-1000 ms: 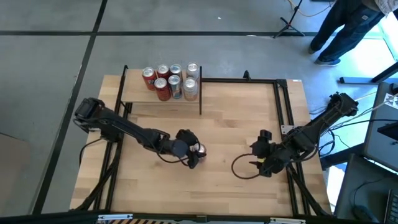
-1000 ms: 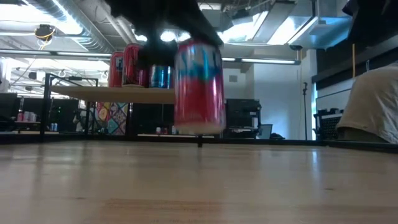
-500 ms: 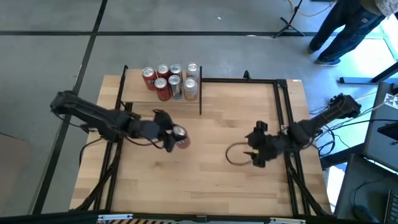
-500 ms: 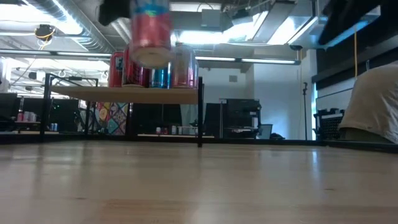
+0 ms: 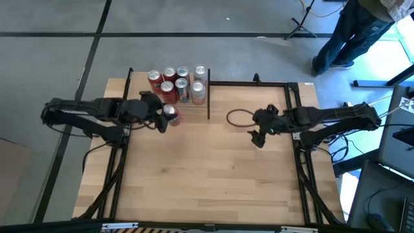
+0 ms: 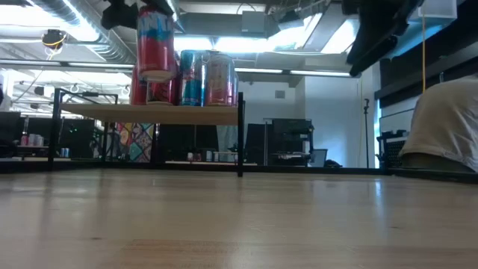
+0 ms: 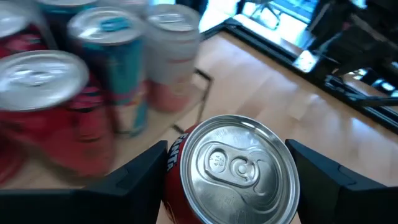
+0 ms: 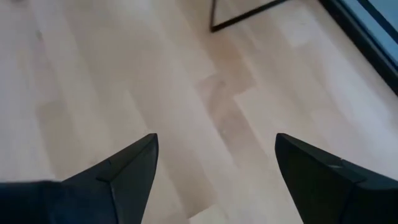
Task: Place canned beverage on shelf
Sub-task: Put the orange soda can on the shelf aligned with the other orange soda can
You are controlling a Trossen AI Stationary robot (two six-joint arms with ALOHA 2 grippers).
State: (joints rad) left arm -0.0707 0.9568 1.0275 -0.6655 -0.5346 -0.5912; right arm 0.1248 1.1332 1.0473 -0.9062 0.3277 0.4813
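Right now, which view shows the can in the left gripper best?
Left wrist view: the red can fills the frame, lid up, between the left gripper fingers. High view shows its top only; low view its side, above shelf level. Right wrist: nothing.

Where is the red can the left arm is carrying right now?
In the high view the red can sits in the left pincer at the shelf's front edge, just before the seven cans standing there, above shelf level.

Seven cans [image 5: 177, 85] stand on the shelf [image 5: 145, 105] at the table's [image 5: 213, 168] back-left.
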